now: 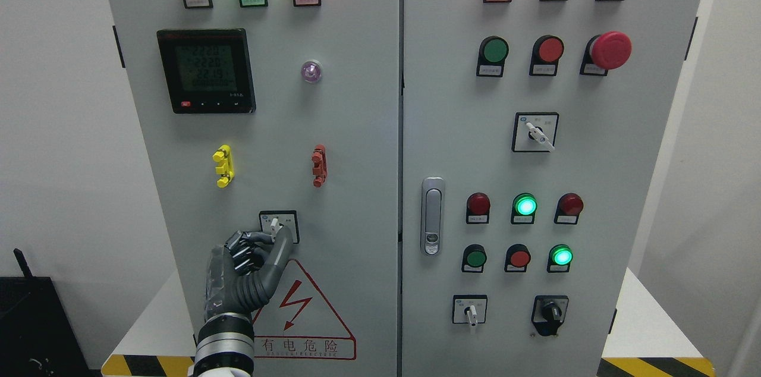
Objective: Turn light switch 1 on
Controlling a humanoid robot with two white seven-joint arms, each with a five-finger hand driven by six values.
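Observation:
A small selector switch (274, 223) with a white lever sits in a black-framed plate low on the left cabinet door (357, 127). My left hand (276, 236) comes up from the bottom edge and is at this switch. Its thumb (284, 244) lies along the lever's right side, and the curled fingers (248, 247) press in from the left, pinching the lever's lower part. The lever's tip shows above the hand and points roughly upward. The right arm is out of view.
Above the hand are a red terminal (319, 165), a yellow terminal (223, 166), a digital meter (206, 71) and three lit lamps. A red hazard triangle (303, 317) lies below. The right door carries a handle (432, 216), buttons, lamps and more selector switches (469, 310).

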